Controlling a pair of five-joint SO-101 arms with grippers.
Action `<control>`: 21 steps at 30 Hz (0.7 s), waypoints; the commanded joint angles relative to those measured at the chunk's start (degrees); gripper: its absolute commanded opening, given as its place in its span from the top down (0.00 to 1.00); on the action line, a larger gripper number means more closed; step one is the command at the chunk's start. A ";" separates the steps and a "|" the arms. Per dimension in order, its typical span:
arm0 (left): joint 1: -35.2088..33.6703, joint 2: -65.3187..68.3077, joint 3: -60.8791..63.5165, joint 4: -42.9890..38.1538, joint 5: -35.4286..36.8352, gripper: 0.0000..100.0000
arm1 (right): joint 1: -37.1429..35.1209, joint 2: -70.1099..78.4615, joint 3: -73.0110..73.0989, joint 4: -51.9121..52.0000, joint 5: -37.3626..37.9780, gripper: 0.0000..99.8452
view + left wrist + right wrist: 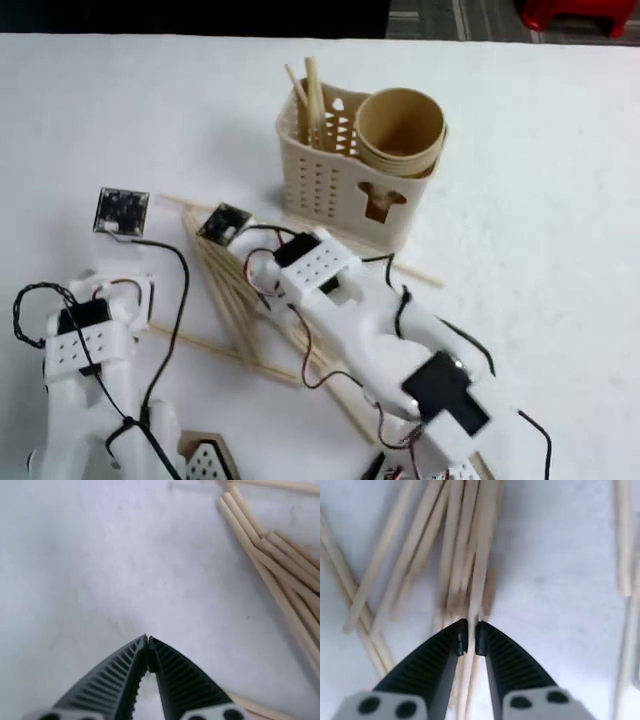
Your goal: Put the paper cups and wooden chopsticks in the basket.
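Observation:
A cream perforated basket [322,190] stands at the table's middle back. Stacked paper cups [400,125] sit in its right compartment, and a few wooden chopsticks [312,95] stand upright in its left one. Several loose chopsticks [222,285] lie fanned on the table in front of it. My right arm [335,295] is over this pile. My right gripper [469,631] is shut on one chopstick [479,570] of a bundle. My left gripper [148,640] is shut and holds nothing, low over bare table, with the chopstick ends [272,560] beside it.
The left arm [90,345] stands at the front left with its cables trailing. One chopstick [418,272] lies by the basket's front right corner. A red object [580,12] is beyond the table's back edge. White table lies to the right and far left.

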 commanded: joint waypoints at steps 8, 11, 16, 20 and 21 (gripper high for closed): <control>-0.48 -1.45 -0.18 -1.32 -0.53 0.97 | 3.21 -11.38 2.20 0.84 0.53 0.98; -0.48 -1.45 -0.18 -1.32 -0.53 0.97 | 2.24 -10.51 2.46 0.40 0.53 0.98; -0.48 -1.45 -0.18 -1.14 -0.53 0.97 | -0.57 -4.97 3.43 -1.27 0.53 0.98; -0.48 -1.45 -0.18 -1.14 -0.53 0.97 | -0.48 0.40 1.85 -2.07 0.53 0.94; -0.48 -1.45 -0.18 -1.14 -0.53 0.97 | -0.48 1.54 1.49 -1.98 0.53 0.91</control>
